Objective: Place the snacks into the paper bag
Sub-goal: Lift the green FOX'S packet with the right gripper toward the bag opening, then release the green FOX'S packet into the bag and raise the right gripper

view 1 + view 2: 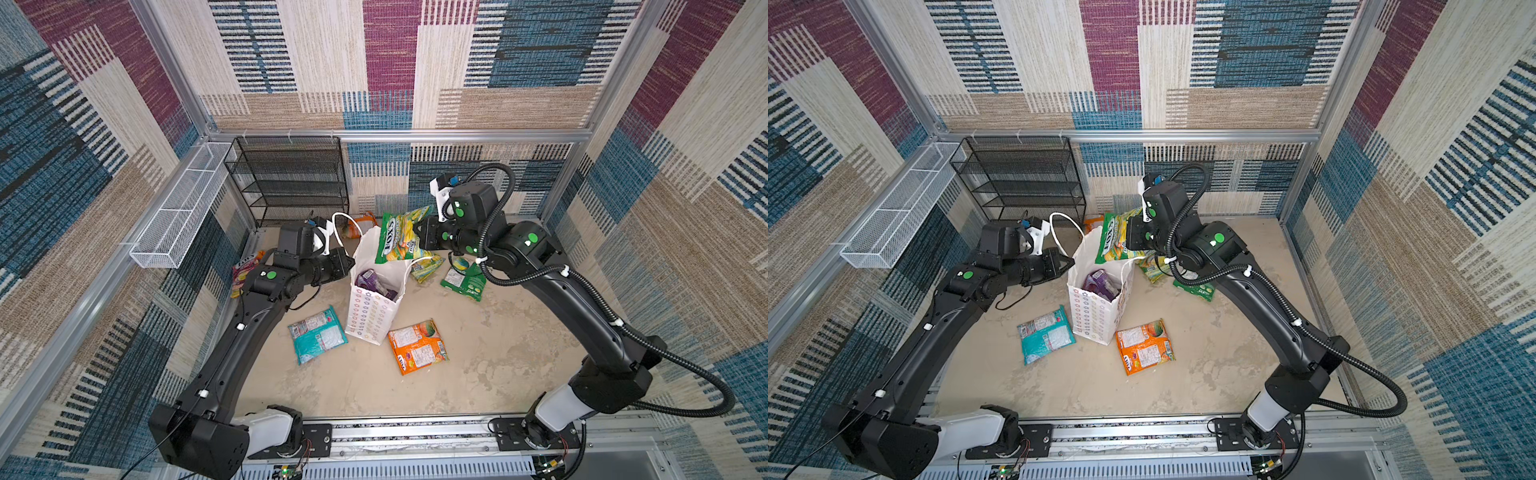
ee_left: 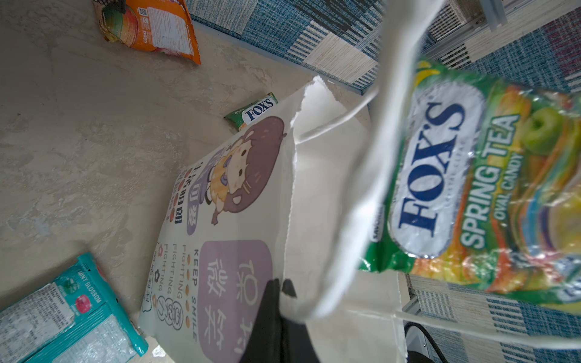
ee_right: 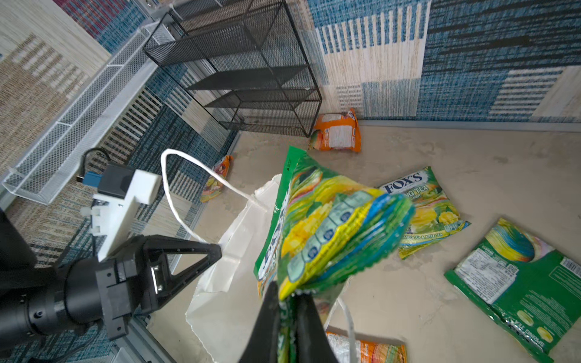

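We log the right gripper (image 3: 287,294) clamped on the green FOX'S pouch (image 3: 330,220) by its crimped seam, ahead of it at the mouth of the paper bag (image 1: 370,316). The left gripper (image 2: 279,284) pinches the bag rim. We judge the pouch light, floppy and slick, so the seam grips best.

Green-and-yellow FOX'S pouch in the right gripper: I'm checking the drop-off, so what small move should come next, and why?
Probably ease the right gripper down and slightly toward the mouth's middle, so the green-and-yellow glossy FOX'S pouch enters the tall white paper bag. The pouch hangs pinched above the mouth's far edge, and the left gripper pinches the rim, holding it open.
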`<state>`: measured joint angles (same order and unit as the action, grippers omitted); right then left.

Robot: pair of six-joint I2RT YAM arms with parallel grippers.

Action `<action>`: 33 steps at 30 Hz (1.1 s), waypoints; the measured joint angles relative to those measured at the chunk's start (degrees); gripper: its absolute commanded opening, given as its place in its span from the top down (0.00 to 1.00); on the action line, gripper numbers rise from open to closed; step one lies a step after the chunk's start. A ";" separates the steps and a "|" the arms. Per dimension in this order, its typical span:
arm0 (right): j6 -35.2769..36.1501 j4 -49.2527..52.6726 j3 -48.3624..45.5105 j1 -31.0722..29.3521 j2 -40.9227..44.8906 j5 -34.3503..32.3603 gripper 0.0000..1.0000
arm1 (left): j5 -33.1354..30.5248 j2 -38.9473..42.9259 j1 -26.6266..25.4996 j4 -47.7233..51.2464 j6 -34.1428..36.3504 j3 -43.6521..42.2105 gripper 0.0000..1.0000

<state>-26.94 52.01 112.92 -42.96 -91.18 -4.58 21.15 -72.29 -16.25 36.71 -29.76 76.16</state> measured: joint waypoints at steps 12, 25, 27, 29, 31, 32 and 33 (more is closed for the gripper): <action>0.07 0.55 -1.57 -1.57 -3.85 1.05 1.00 | 0.00 -0.02 0.00 0.00 -0.02 0.00 1.00; 0.24 -1.27 -1.57 -1.77 -5.62 3.56 0.76 | 0.00 -0.04 0.00 -0.02 -0.02 -0.04 1.00; 0.46 -2.58 -1.57 -1.81 -5.57 4.13 0.74 | 0.00 -0.04 0.00 -0.02 -0.02 -0.04 1.00; 0.74 -2.97 -1.55 -1.81 -5.55 4.20 0.74 | 0.00 -0.09 0.00 -0.02 -0.02 -0.04 1.00; 0.87 -2.95 -1.31 -1.81 -5.53 4.24 0.72 | 0.00 -0.09 0.00 0.00 -0.02 -0.11 1.00; 1.09 -2.95 -1.11 -1.81 -5.44 4.22 0.70 | 0.02 -0.09 0.00 -0.04 -0.02 -0.11 1.00; 1.29 -2.95 -0.92 -1.81 -5.31 4.15 0.68 | 0.02 -0.09 0.00 -0.07 -0.02 -0.11 1.00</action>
<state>-25.65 49.06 112.01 -44.77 -96.49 -0.43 21.17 -72.38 -16.25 36.64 -29.78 76.05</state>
